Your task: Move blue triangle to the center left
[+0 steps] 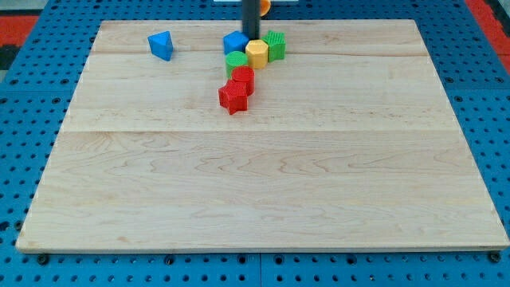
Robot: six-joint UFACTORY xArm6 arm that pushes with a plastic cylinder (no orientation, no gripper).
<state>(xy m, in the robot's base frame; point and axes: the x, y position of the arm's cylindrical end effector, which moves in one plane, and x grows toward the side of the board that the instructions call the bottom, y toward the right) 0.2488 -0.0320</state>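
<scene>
The blue triangle (161, 45) lies alone on the wooden board (263, 183) near the view's top left. My tip (251, 40) stands at the view's top centre, well to the right of the blue triangle. It sits in a cluster of blocks, between a blue block (235, 43) on its left and a green block (276, 45) on its right, just above a yellow hexagon-like block (256, 54).
Below the cluster's top row lie a green block (236, 63), a red block (243, 79) and a red star-like block (233, 99), running down toward the board's middle. An orange object (264, 5) shows behind the rod at the top edge.
</scene>
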